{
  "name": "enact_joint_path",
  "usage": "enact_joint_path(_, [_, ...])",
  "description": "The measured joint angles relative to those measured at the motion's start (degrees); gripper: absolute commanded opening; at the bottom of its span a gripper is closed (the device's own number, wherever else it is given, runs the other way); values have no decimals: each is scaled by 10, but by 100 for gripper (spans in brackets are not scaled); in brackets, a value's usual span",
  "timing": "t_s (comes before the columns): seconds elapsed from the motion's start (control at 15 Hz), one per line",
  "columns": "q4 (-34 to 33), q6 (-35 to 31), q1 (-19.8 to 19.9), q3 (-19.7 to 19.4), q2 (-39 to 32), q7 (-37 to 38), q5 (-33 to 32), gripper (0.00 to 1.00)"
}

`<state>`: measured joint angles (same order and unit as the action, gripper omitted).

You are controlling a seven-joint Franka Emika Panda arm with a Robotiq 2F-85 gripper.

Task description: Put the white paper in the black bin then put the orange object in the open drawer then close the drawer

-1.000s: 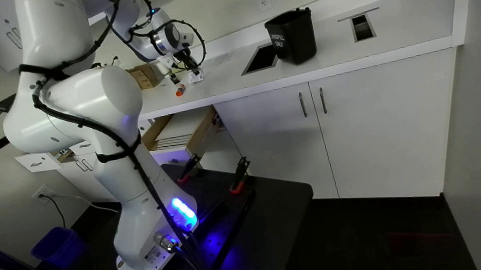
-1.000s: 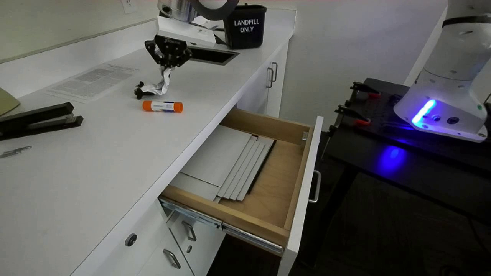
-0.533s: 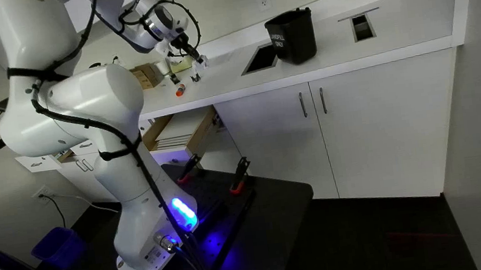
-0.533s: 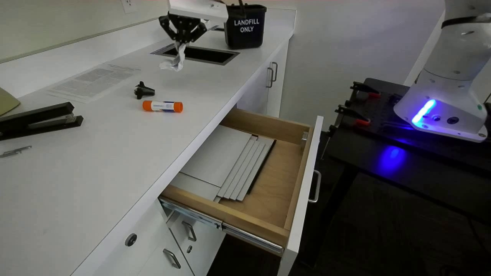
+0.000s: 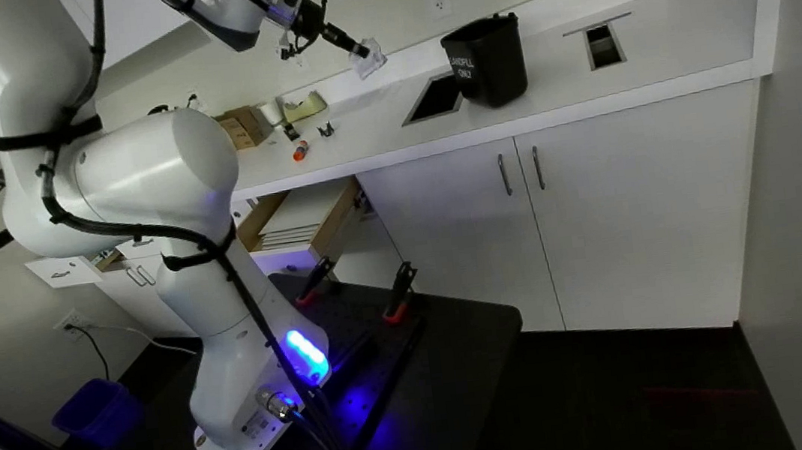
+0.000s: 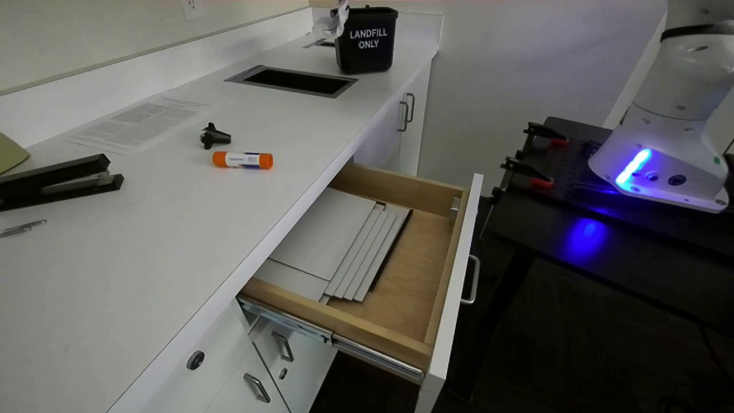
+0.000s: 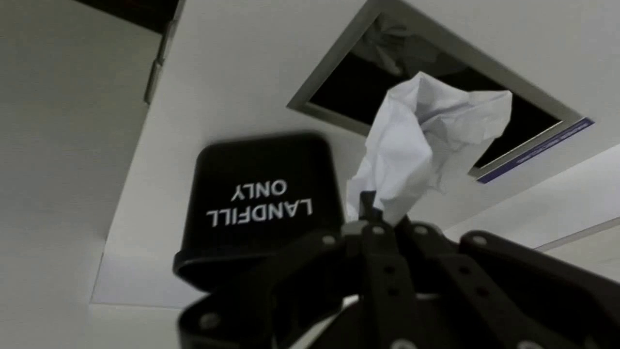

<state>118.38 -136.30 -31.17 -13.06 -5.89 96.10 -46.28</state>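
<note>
The crumpled white paper (image 5: 373, 60) is held in my gripper (image 5: 359, 51), above the counter to the left of the black bin (image 5: 492, 63) in an exterior view. In the wrist view my gripper (image 7: 380, 209) is shut on the paper (image 7: 411, 140), and the bin (image 7: 261, 194) stands beside it, seen upside down. In an exterior view the paper (image 6: 330, 27) overlaps the bin's left side (image 6: 367, 56); the gripper there is mostly out of frame. The orange object, a glue stick with orange ends (image 6: 243, 160), lies on the counter. The drawer (image 6: 421, 258) is pulled open, with flat boards inside.
A rectangular counter opening (image 6: 295, 80) lies before the bin. A black staple remover (image 6: 215, 136) is near the glue stick. A stapler (image 6: 57, 180), printed sheets (image 6: 140, 121) and a cardboard box (image 5: 242, 126) are also on the counter. Clamps (image 5: 400, 293) stand on the robot's table.
My gripper has lifted the paper off the counter and carried it up and towards the bin. The staple remover is now uncovered. The glue stick, drawer and bin have not moved.
</note>
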Motion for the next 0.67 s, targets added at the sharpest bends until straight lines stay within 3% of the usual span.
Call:
enact_joint_path(0.13, [28, 19, 51, 42, 36, 0, -24, 3])
enact_joint_path(0.4, [46, 22, 63, 58, 54, 0, -28, 1])
enact_joint_path(0.67, [41, 22, 136, 114, 52, 1, -33, 1])
